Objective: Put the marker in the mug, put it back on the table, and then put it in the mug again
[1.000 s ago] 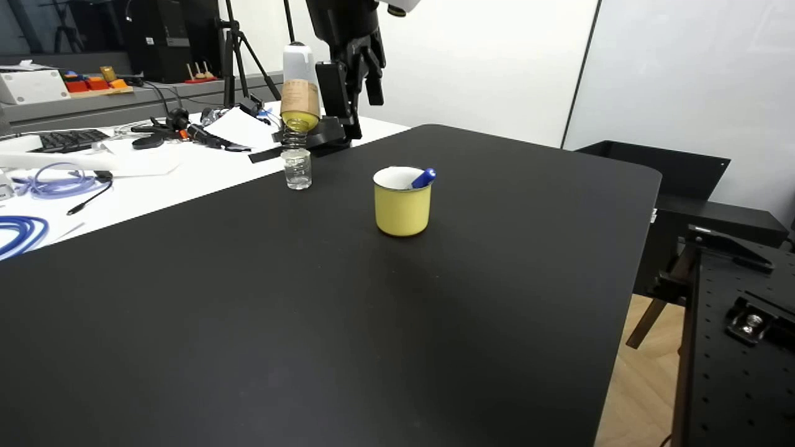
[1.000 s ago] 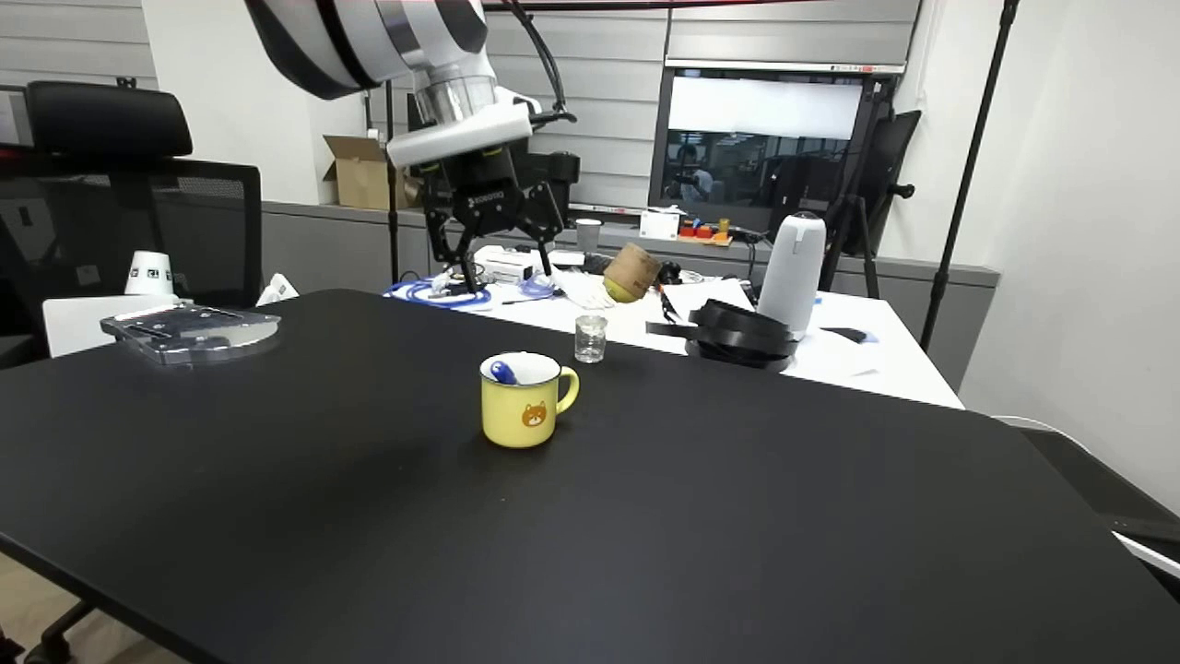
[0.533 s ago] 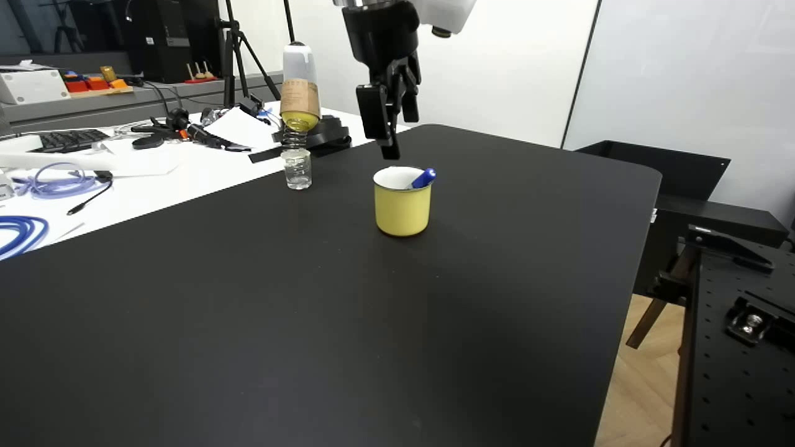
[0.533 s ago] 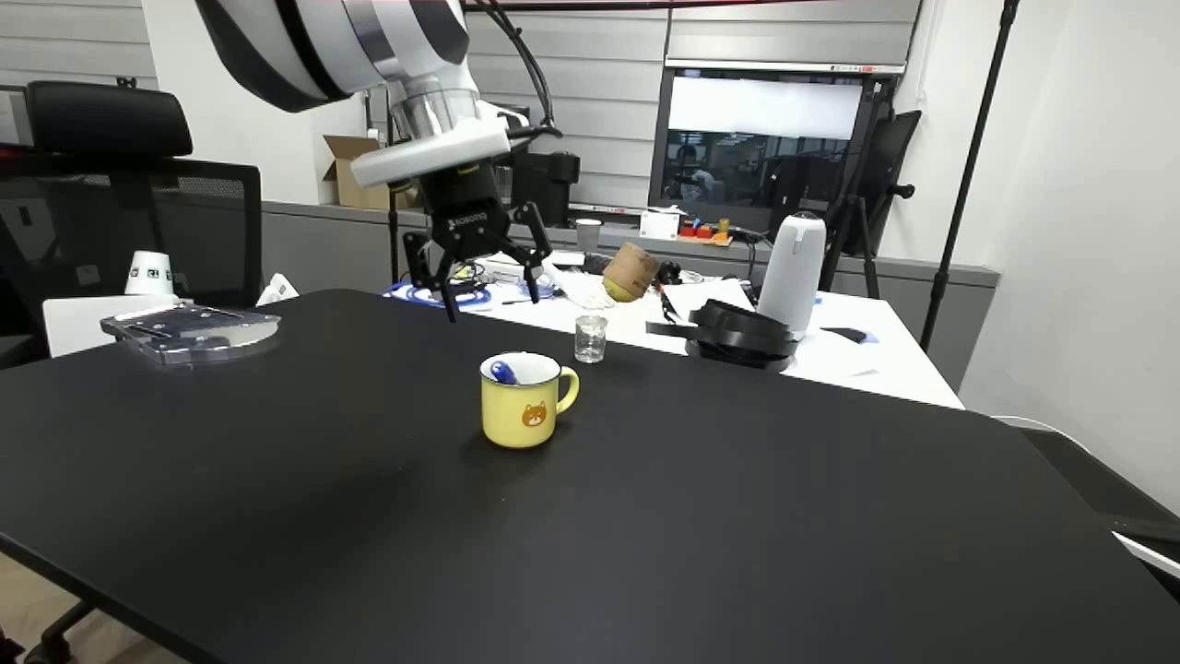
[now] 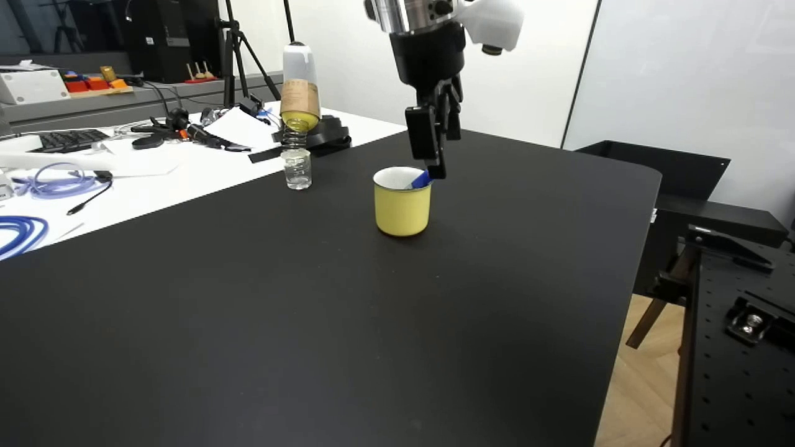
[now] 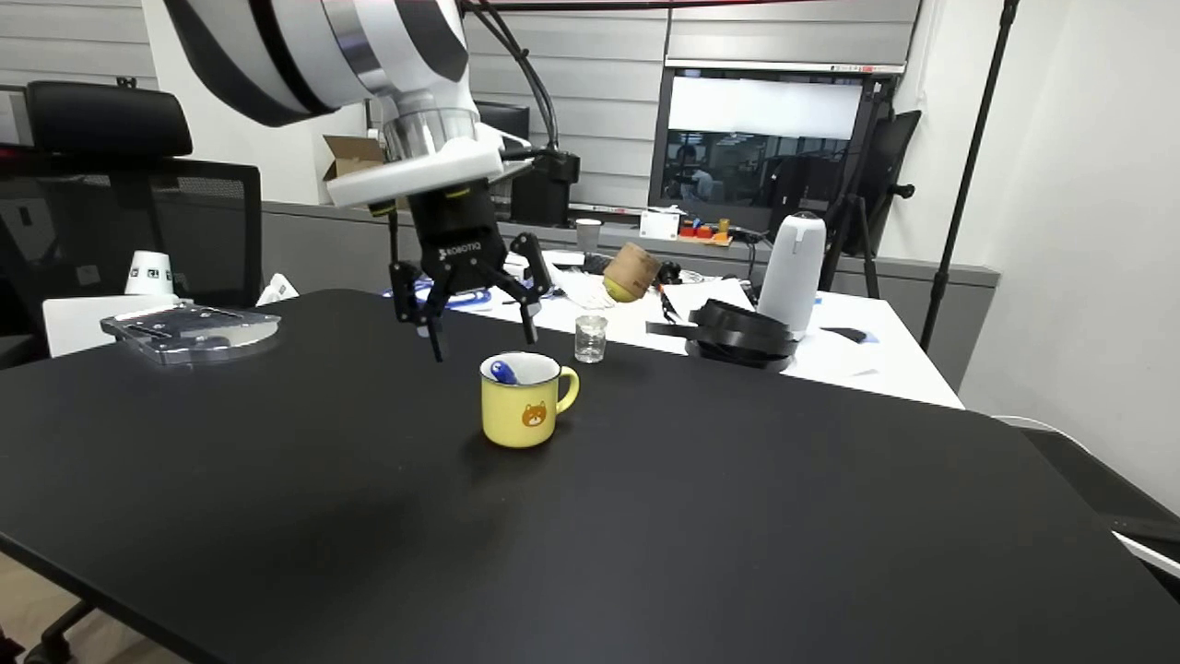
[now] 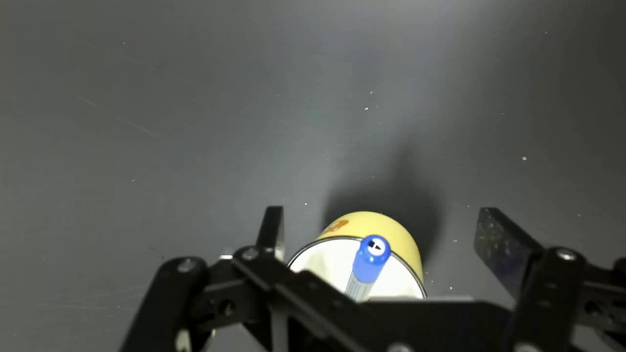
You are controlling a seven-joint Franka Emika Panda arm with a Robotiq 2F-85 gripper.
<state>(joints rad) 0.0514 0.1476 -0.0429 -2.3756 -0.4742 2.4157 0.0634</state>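
Observation:
The yellow mug (image 5: 402,211) stands upright on the black table (image 5: 248,323); its handle and bear print show on the mug (image 6: 516,420) in an exterior view. Inside leans the marker (image 7: 368,264), its blue end rising past the rim and its lower part hidden by the mug and gripper. My gripper (image 6: 484,348) is above and beside the mug, apart from it, jaws wide with nothing held. In the wrist view the gripper (image 7: 381,220) has one finger on either side of the mug and marker. A finger partly covers the marker (image 5: 421,180) in an exterior view.
A clear glass container (image 6: 590,339) stands beyond the mug, near the table edge. A flat transparent plate (image 6: 194,332) lies at the table's far corner. Past that edge, a white desk (image 5: 205,164) carries cables and equipment.
My gripper has come down and over toward the mug, its jaws staying open. The mug and the marker in it have not moved.

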